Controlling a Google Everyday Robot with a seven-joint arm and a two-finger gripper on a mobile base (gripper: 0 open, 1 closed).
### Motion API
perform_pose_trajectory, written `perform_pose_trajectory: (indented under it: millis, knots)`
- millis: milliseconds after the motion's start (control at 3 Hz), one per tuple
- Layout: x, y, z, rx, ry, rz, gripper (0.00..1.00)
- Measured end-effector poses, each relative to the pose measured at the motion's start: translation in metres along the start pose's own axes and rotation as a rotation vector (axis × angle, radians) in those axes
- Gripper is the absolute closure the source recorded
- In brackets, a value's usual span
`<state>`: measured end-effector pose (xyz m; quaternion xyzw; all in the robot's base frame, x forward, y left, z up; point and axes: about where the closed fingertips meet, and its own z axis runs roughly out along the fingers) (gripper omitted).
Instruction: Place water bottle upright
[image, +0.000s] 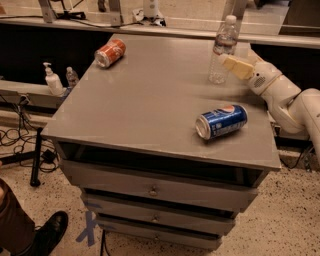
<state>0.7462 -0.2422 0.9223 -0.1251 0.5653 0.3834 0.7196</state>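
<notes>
Clear water bottle (223, 42) upright at gripper (229, 63), grasp unclear; Pepsi can (221, 121) lies nearby.

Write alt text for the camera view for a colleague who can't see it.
The water bottle stands upright near the far right edge of a grey drawer cabinet, with the robot's gripper at its right side. A blue soda can lies on its side near the front right and an orange can lies at the far left.
</notes>
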Motion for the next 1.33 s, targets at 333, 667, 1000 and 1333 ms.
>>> perform_pose_trajectory:
  millis: [333, 667, 1000, 1333]
  knots:
    - [-0.014, -0.004, -0.012, 0.022, 0.01, -0.035, 0.0]
    - [-0.053, -0.008, -0.039, 0.069, 0.033, -0.114, 0.0]
    - [-0.113, -0.002, -0.063, 0.095, 0.075, -0.246, 0.0]
    - [-0.113, -0.001, -0.063, 0.095, 0.075, -0.246, 0.0]
